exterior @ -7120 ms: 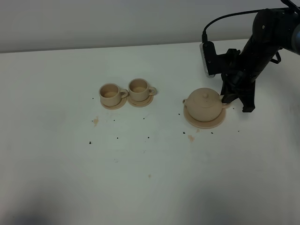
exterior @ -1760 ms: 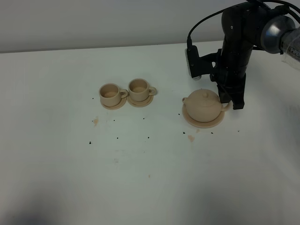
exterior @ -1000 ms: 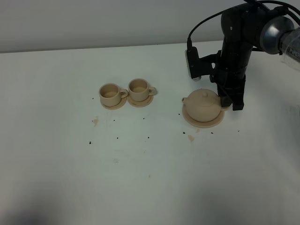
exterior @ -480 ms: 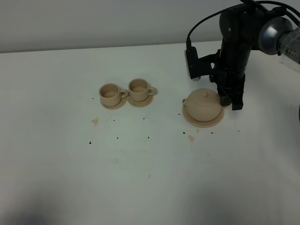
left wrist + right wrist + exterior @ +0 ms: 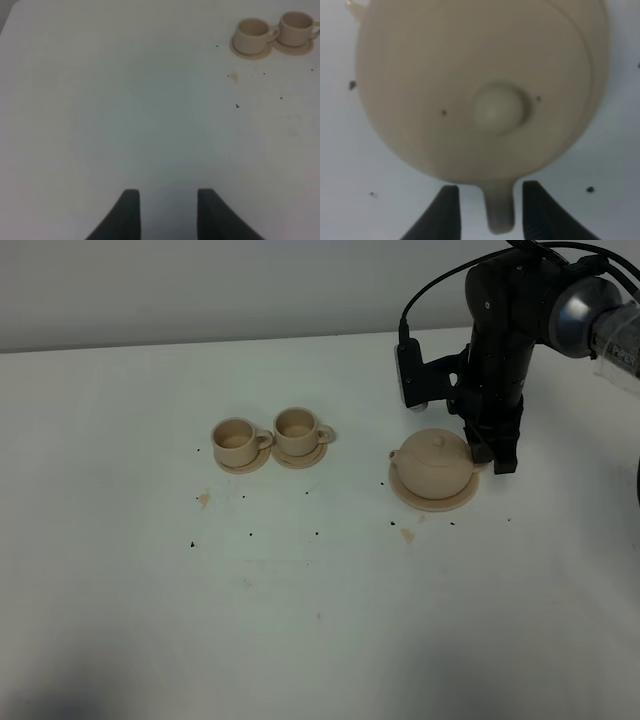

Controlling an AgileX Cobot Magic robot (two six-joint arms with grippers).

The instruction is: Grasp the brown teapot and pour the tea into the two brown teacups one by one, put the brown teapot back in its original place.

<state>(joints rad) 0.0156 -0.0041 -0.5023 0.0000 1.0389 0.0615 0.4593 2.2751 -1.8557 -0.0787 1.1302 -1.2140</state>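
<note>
The brown teapot (image 5: 432, 462) stands upright on the round saucer plate (image 5: 430, 506), on the right part of the white table (image 5: 320, 640), lid on, knob (image 5: 495, 110) centred. Its spout (image 5: 395, 455) points toward the two brown teacups (image 5: 236, 441) (image 5: 297, 428), which sit side by side on their own small saucers, well apart from the pot. The loop handle (image 5: 499, 210) faces the opposite way.

The right gripper (image 5: 492, 462) reaches down at that handle. In the right wrist view its fingers (image 5: 449, 212) stand spread, one on each side of the handle, with a gap showing on both sides; no contact is seen.

The left gripper (image 5: 169, 215) hangs over bare table, well away from the cups, its fingers parted with nothing between them.

Dark specks (image 5: 250, 534) and two tan stains (image 5: 204, 499) (image 5: 407, 534) mark the table surface.
</note>
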